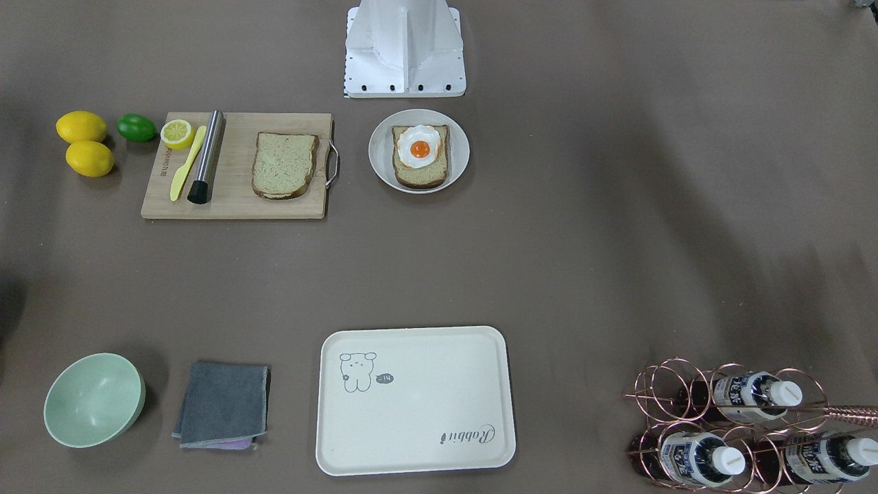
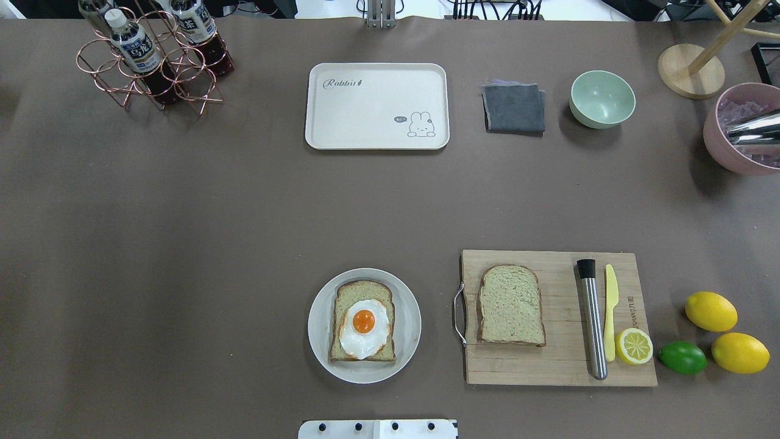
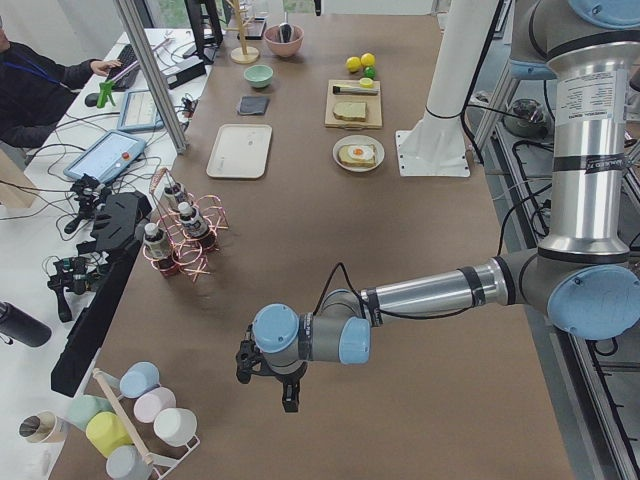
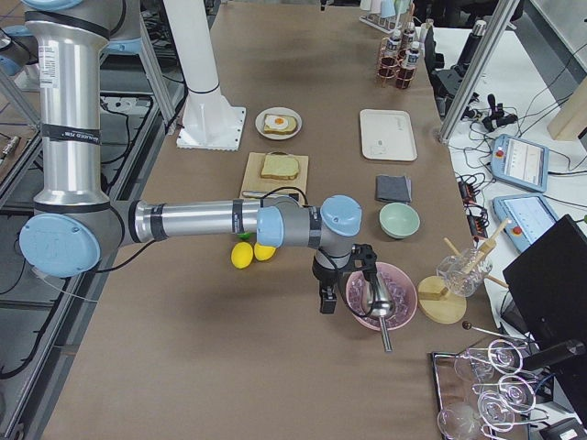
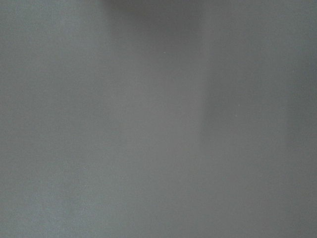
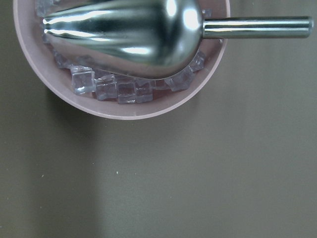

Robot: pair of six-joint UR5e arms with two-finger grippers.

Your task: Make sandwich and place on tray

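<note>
Exterior left view, left hand (image 3: 289, 392) above table (image 3: 400, 230), right hand (image 4: 326, 298) beside pink bowl (image 4: 378, 295), both open and holding nothing

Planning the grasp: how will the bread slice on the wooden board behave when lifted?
The bread slice lies flat and thin on the wooden board, so its edge is probably hard to pinch. Its surface looks porous: likely light, hardly slippery.

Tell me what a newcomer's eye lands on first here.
The fried egg with its orange yolk, on a bread slice on the round plate near the robot's base. Beside it a second slice lies bare on the cutting board, and the tray sits across the table with nothing on it.
</note>
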